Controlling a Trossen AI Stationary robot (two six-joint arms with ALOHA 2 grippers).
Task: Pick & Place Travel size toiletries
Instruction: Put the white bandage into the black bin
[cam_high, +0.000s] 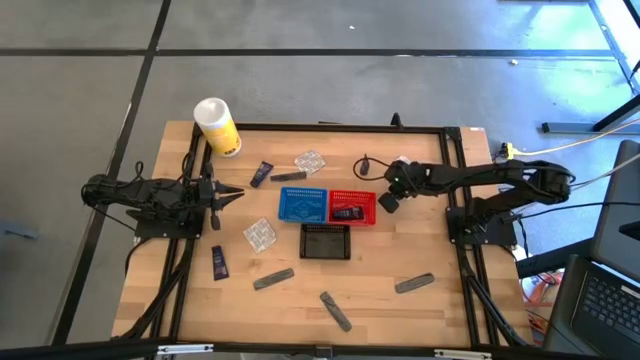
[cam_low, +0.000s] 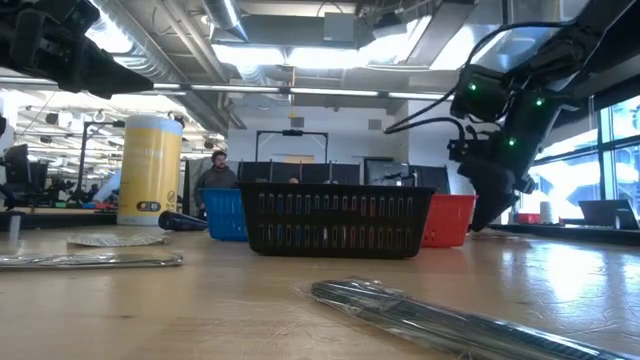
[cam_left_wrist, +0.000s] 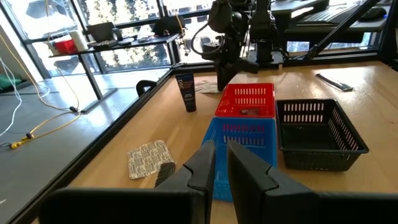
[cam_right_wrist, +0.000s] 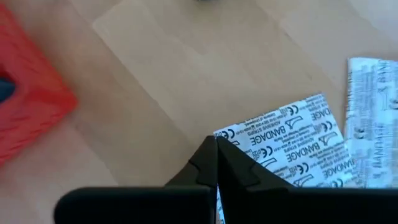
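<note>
Travel size toiletries lie flat about the wooden table: navy tubes (cam_high: 261, 174) (cam_high: 218, 262), grey tubes (cam_high: 274, 278) (cam_high: 336, 310) (cam_high: 415, 283) and clear packets (cam_high: 310, 161) (cam_high: 260, 234). A dark item (cam_high: 347, 212) lies in the red basket (cam_high: 352, 207). My right gripper (cam_high: 385, 200) points steeply down just right of that basket, shut on a white bandage packet (cam_right_wrist: 280, 140). A second such packet (cam_right_wrist: 373, 118) lies beside it. My left gripper (cam_high: 228, 192) hovers level at the table's left, its fingers (cam_left_wrist: 208, 165) almost together with nothing between them. My right gripper pinches the bandage packet by its corner (cam_right_wrist: 231, 134) between its two fingertips, coming from above on a steep slant. The rest of the packet spreads flat away from the fingers. Whether it is lifted off the wood, I cannot tell.
A blue basket (cam_high: 302, 205) adjoins the red one on its left, and a black basket (cam_high: 325, 241) stands just in front of them. A white-and-yellow canister (cam_high: 217, 126) stands at the far left corner. A dark frame (cam_high: 330, 128) edges the table.
</note>
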